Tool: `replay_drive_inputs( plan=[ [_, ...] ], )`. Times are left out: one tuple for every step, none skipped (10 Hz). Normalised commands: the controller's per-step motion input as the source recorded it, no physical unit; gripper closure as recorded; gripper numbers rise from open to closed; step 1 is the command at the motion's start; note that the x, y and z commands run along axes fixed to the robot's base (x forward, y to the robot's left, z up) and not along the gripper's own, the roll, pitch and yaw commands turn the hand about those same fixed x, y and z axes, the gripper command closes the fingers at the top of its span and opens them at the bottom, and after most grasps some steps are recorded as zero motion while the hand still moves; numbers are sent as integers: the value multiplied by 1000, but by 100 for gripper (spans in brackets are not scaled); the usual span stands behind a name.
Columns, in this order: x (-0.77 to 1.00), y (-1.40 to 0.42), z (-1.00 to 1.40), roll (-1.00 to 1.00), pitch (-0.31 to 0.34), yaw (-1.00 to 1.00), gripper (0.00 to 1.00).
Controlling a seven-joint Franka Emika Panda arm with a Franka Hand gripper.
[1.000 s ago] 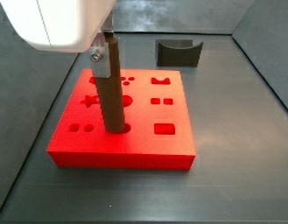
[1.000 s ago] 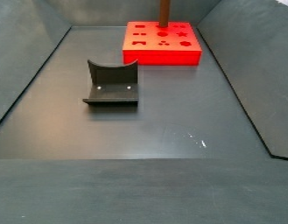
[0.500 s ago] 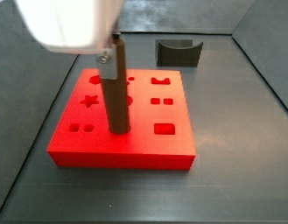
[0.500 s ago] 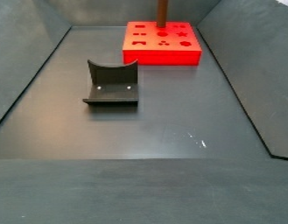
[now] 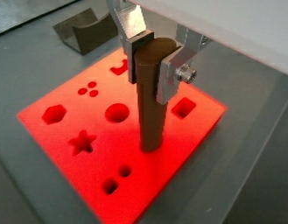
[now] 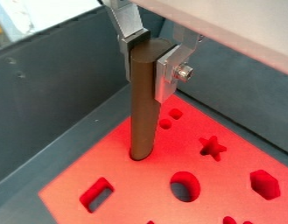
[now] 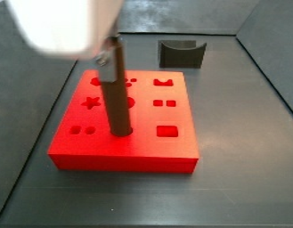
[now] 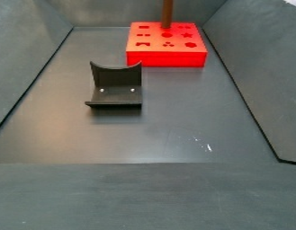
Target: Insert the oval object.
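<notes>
Since a second ago the pincer [image 5: 156, 54] has stayed at about the same height, still pinching the slender brown oval peg [image 5: 151, 101] upright in the flat red holed block [image 7: 173, 150]; next, press down.

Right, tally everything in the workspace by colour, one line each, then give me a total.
Red: 1, the flat red block with shaped holes.
Brown: 1, the long slender brown peg, upright with its lower end in a hole of the block, the gripper above with silver fingers on either side of its top.
Dark grey: 1, the small curved-top block on the floor.
Total: 3.
</notes>
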Motion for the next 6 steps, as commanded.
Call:
replay_drive_inputs(
  plan=[
    [-211, 0, -66, 0, -10, 0, 100],
    [-20, -43, -189, 16, 0, 0, 100],
    [0, -100, -271, 59, 0, 0, 100],
    [143, -186, -360, 97, 0, 0, 100],
    [249, -223, -437, 131, 0, -11, 100],
    [300, -240, -531, 104, 0, -9, 100]
  ],
)
